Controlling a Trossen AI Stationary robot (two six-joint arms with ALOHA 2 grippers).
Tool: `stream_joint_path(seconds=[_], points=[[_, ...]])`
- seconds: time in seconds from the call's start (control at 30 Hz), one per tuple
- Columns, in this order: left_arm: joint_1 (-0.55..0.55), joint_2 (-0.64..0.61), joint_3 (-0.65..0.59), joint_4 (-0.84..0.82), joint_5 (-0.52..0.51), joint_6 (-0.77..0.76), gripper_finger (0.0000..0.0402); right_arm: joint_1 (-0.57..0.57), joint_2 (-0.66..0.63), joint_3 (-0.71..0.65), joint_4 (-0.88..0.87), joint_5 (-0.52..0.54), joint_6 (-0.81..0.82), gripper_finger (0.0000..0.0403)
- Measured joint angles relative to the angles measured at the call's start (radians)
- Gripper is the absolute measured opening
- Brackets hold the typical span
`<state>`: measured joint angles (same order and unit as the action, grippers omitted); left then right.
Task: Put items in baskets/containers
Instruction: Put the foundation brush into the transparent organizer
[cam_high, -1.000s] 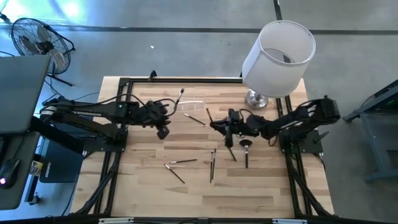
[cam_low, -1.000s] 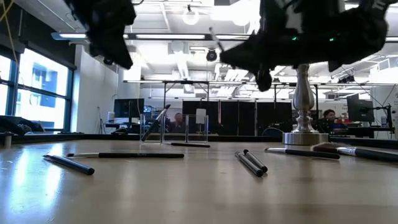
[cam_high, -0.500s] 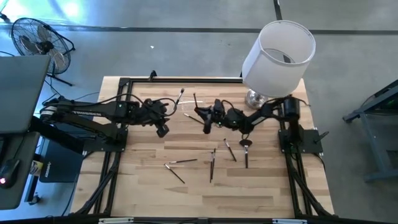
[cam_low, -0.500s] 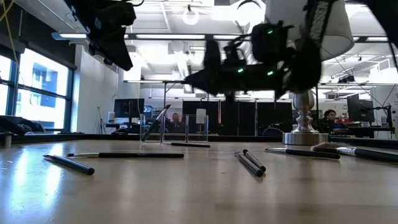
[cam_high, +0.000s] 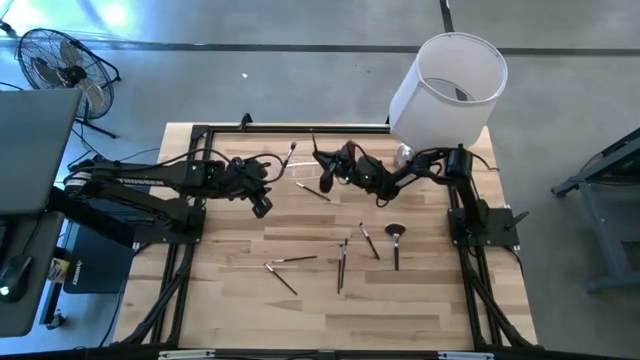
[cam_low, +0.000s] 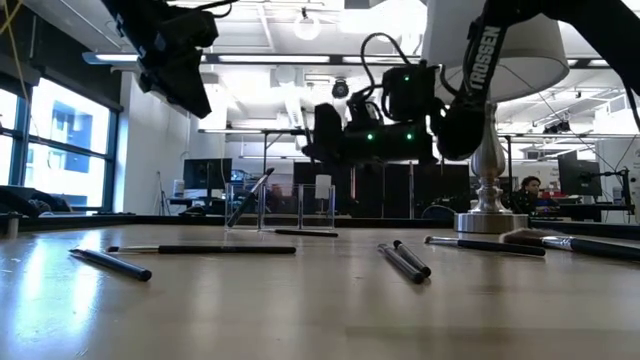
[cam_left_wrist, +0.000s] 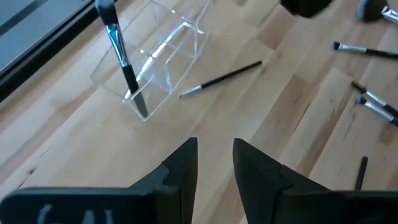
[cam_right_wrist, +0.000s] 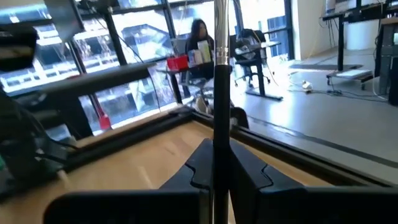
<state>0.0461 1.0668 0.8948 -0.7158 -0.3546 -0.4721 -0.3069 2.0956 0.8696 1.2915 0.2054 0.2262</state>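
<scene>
R gripper (cam_high: 323, 170) is up over the far-middle of the wooden table (cam_high: 300, 300), fingers pinched on a slim dark makeup brush (cam_right_wrist: 219, 93) held upright — right by the clear plastic holder (cam_high: 309, 171). That holder sits near the far edge w/ one brush (cam_left_wrist: 122, 61) leaning in it. L gripper (cam_left_wrist: 214, 158) hovers just beside it, fingers a little apart, holding nothing. Loose brushes lie mid-table — incl. the fluffy-headed one (cam_high: 395, 233) below the white lamp (cam_high: 447, 90).
</scene>
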Motion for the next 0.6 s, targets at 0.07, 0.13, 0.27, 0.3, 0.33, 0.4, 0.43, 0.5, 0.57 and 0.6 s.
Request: stream_joint_path(seconds=[0.07,0.13,0.27,0.3,0.33,0.4,0.43,0.5,0.57,0.6], points=[[0.004,0.000,0.000,0.001,0.001,0.000,0.0099,-0.015,0.000,0.000,-0.021,-0.012,-0.009,0.0019],[0.013,0.000,0.000,-0.003,0.009,0.000,0.0099,-0.023,0.000,0.000,-0.039,-0.017,-0.022,0.0019],[0.014,0.000,0.000,-0.006,0.019,-0.001,0.0099,-0.035,0.000,0.000,-0.061,-0.019,-0.027,0.0027],[0.014,0.000,0.000,-0.004,0.019,-0.001,0.0099,-0.036,0.000,0.000,-0.070,-0.018,-0.029,0.0028],[0.013,0.000,0.000,-0.005,0.022,-0.002,0.0099,-0.038,0.000,0.000,-0.088,-0.018,-0.030,0.0028],[0.014,0.000,0.000,-0.005,0.024,-0.002,0.0099,-0.041,0.000,0.000,-0.111,-0.024,-0.043,0.0026],[0.014,0.000,0.000,-0.005,0.024,-0.002,0.0099,-0.041,0.000,0.000,-0.122,-0.026,-0.049,0.0024],[0.014,0.000,0.000,-0.004,0.024,-0.002,0.0099,-0.041,0.000,0.000,-0.134,-0.030,-0.052,0.0022],[0.014,0.000,0.000,-0.006,0.023,-0.002,0.0099,-0.042,0.000,0.000,-0.137,-0.030,-0.055,0.0022],[0.014,0.000,0.000,-0.005,0.023,-0.002,0.0099,-0.042,0.000,0.000,-0.144,-0.030,-0.062,0.0024]])
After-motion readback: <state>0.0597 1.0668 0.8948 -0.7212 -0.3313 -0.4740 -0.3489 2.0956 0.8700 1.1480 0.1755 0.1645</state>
